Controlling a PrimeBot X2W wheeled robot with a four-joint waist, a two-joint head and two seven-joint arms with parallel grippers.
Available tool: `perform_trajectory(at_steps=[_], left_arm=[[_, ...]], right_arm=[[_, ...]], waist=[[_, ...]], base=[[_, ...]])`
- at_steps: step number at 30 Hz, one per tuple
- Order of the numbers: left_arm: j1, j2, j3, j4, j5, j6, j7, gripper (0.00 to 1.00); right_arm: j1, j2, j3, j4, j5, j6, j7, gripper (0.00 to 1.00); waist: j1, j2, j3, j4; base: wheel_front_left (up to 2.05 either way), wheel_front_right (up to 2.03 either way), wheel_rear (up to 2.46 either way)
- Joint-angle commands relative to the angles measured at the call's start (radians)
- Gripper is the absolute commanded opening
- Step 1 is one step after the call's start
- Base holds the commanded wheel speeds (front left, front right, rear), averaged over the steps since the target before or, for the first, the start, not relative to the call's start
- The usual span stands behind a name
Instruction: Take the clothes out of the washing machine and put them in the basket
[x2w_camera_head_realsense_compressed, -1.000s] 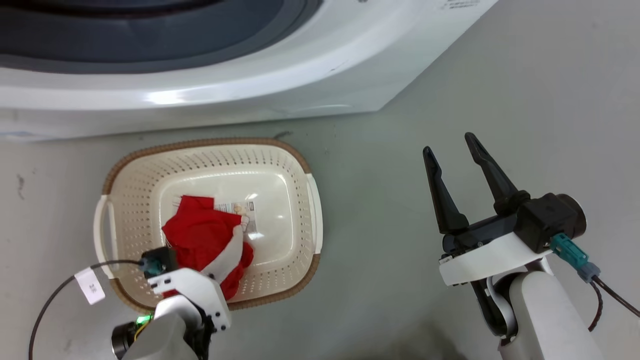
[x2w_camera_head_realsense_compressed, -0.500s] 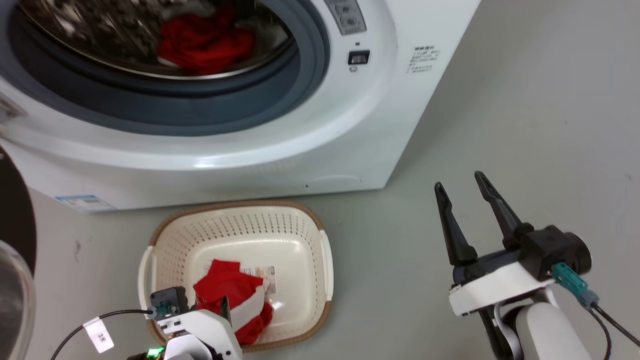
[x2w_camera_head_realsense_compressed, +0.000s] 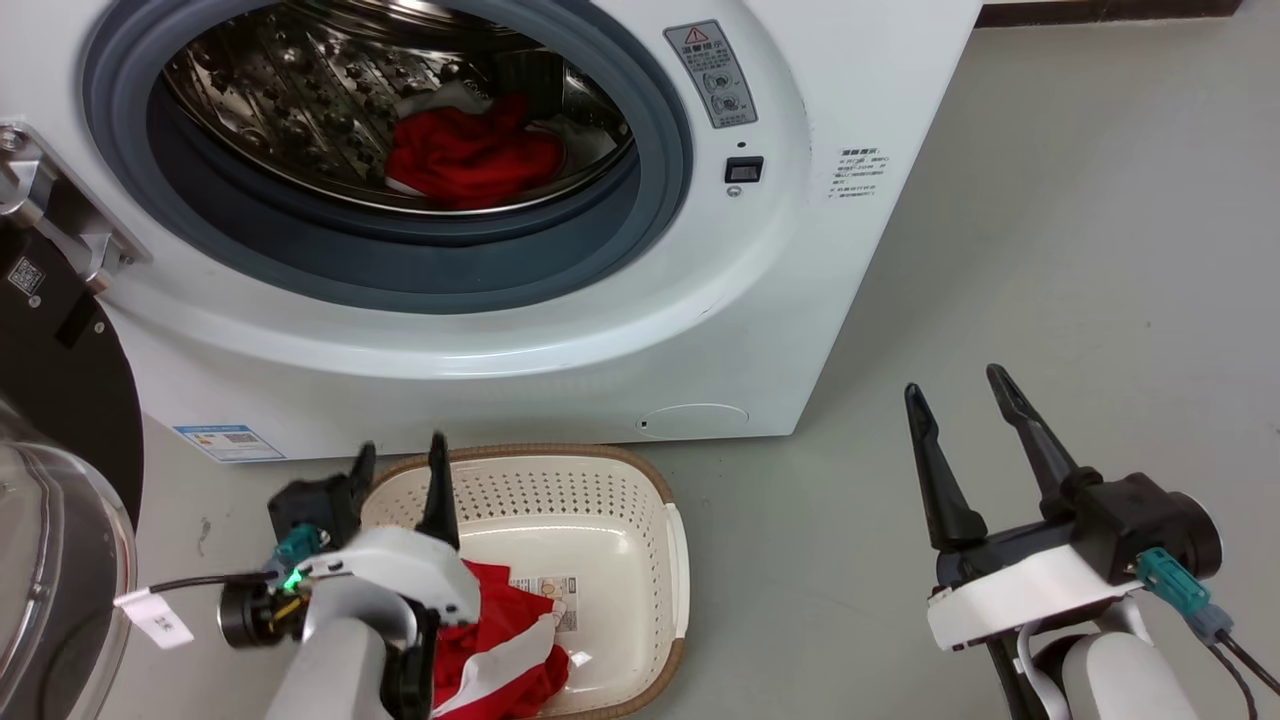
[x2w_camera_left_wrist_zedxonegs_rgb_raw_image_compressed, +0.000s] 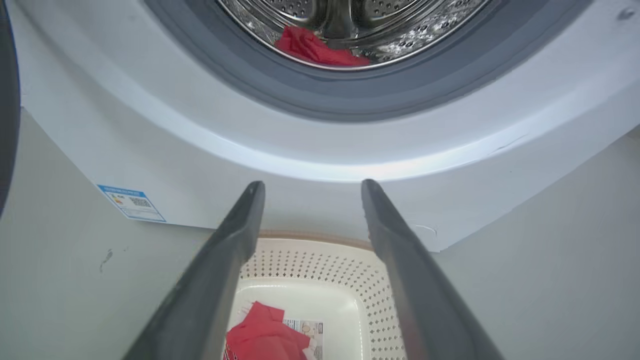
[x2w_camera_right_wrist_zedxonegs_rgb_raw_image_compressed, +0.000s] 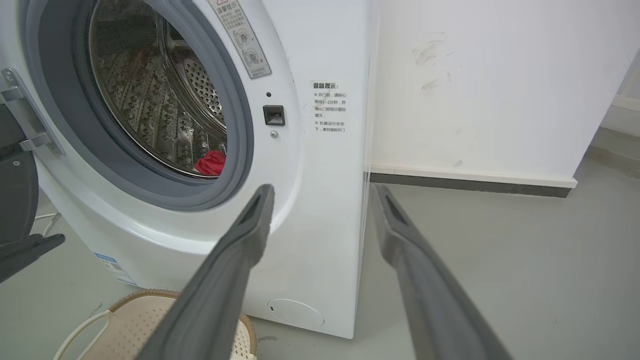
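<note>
The white washing machine (x2w_camera_head_realsense_compressed: 760, 300) stands with its porthole open, and red clothes (x2w_camera_head_realsense_compressed: 470, 155) lie in the steel drum, also seen as clothes (x2w_camera_left_wrist_zedxonegs_rgb_raw_image_compressed: 312, 47) and clothes (x2w_camera_right_wrist_zedxonegs_rgb_raw_image_compressed: 211, 162). The cream basket (x2w_camera_head_realsense_compressed: 620, 480) sits on the floor before the machine, with a red garment with white trim (x2w_camera_head_realsense_compressed: 500, 655) inside it, partly hidden by my left arm. My left gripper (x2w_camera_head_realsense_compressed: 400, 455) is open and empty above the basket's near left rim; in its wrist view the left gripper (x2w_camera_left_wrist_zedxonegs_rgb_raw_image_compressed: 309, 187) points at the machine's front. My right gripper (x2w_camera_head_realsense_compressed: 960, 385) hangs open and empty to the right, over bare floor.
The machine's black-framed glass door (x2w_camera_head_realsense_compressed: 50, 480) hangs open at the left edge. Grey floor (x2w_camera_head_realsense_compressed: 1050, 250) spreads to the right of the machine. A white wall with a dark skirting (x2w_camera_right_wrist_zedxonegs_rgb_raw_image_compressed: 470, 182) runs behind.
The head camera has tilted up, bringing the drum into view. My left gripper has risen out of the basket, leaving the red garment lying inside. The right gripper stays open.
</note>
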Motion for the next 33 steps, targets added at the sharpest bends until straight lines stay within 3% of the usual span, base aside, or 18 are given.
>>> perform_trajectory(at_steps=[1, 6, 10, 22, 33], left_arm=[[0.003, -0.003, 0.008, -0.049, 0.029, 0.005, -0.002, 1.00], [-0.077, 0.007, 0.027, -0.131, 0.090, 0.002, -0.002, 1.00], [-0.177, 0.030, 0.036, -0.108, 0.119, 0.000, -0.002, 1.00], [-0.523, 0.124, 0.031, 0.155, 0.162, -0.013, 0.004, 1.00], [-0.850, 0.212, -0.015, 0.361, 0.213, -0.003, 0.121, 1.00]], right_arm=[[0.014, 0.001, -0.005, -0.013, -0.003, -0.001, 0.001, 1.00], [0.002, 0.001, -0.007, -0.031, -0.002, -0.001, 0.001, 1.00], [-0.018, 0.001, 0.001, -0.041, 0.002, -0.001, 0.000, 1.00], [-0.077, 0.001, 0.040, -0.013, 0.034, -0.001, -0.018, 1.00], [-0.139, 0.001, 0.082, 0.017, 0.077, -0.001, -0.041, 1.00]], waist=[[0.0001, -0.0001, 0.002, -0.003], [0.0001, -0.0001, 0.031, -0.015], [0.0001, -0.0001, 0.070, -0.030], [0.0001, -0.0001, 0.215, -0.098], [0.0001, -0.0001, 0.352, -0.155]], base=[[0.00, 0.00, 0.00], [0.00, 0.00, 0.00], [0.00, 0.00, 0.00], [0.00, 0.00, 0.00], [0.00, 0.00, 0.00]])
